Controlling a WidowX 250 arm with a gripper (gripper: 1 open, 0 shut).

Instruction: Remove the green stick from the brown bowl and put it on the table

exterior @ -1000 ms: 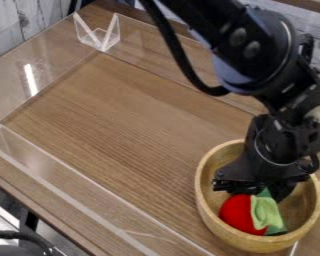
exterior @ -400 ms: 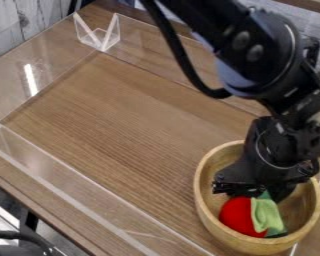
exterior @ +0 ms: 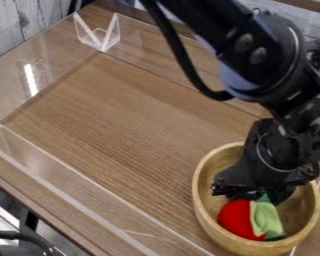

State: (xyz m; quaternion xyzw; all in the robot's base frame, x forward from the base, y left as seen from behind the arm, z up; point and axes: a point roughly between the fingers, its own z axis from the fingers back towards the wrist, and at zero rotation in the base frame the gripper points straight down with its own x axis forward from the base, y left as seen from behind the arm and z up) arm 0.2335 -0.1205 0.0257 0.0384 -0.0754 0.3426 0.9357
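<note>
**Tool down inside the bowl, barely any change**

The counter (exterior: 109, 120) is a brown wood-grain top ringed by low clear walls (exterior: 29, 75), and most of its surface lies bare to the left of the brown bowl (exterior: 210, 205). The black robot arm (exterior: 250, 55) comes in from above the bowl and bends straight down into it. The bowl sits at the near right corner of the counter; compared with a second ago it has slid slightly toward the near side, and the arm's pose looks nearly the same, only a hair lower. The tool (exterior: 260, 188) is inside the bowl, its fingers pressed together, though what they pinch is hidden. Just under it in the bowl lie a red toy (exterior: 236, 218) and a green piece (exterior: 268, 217), touching; whether this is the green stick cannot be told.
</note>
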